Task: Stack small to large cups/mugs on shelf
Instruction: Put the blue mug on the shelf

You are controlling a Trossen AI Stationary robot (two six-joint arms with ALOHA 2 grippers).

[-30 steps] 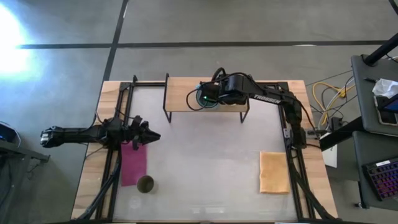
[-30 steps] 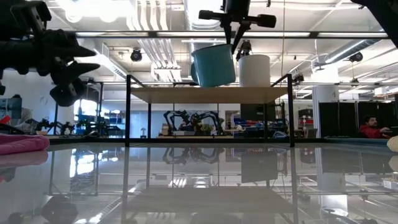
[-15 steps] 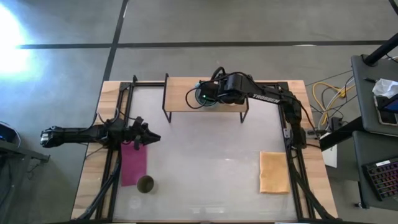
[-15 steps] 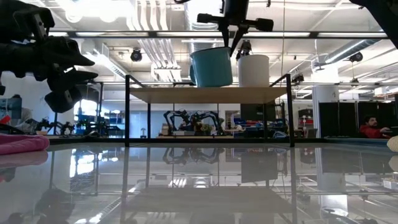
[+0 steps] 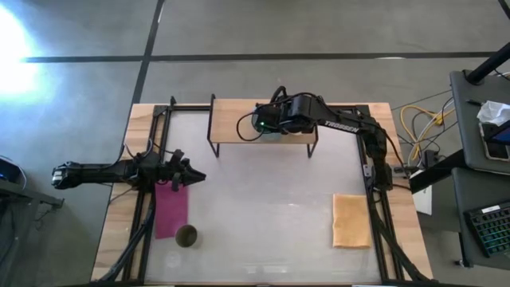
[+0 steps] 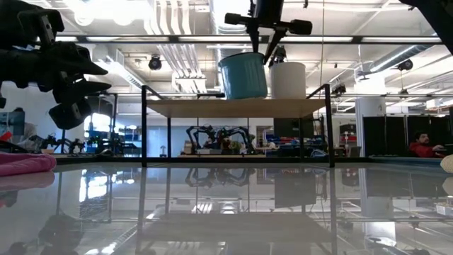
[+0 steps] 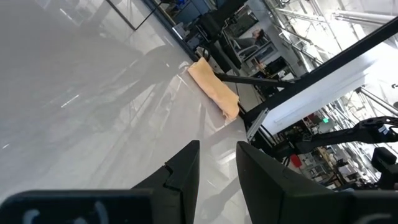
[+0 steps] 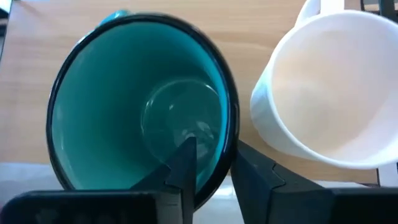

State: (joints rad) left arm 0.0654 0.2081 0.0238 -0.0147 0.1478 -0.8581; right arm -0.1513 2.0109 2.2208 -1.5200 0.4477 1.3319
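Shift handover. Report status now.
Right gripper astride teal mug rim, mug on shelf beside white mug. Left gripper waiting, open. Tumbler on table.

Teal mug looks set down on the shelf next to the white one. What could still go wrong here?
The right gripper straddles the teal mug's rim, one finger inside, so lifting away could drag or tip it. The teal mug sits close beside the white mug, so a sideways pull might knock that one. The tumbler remains down on the table, beside the pink cloth.
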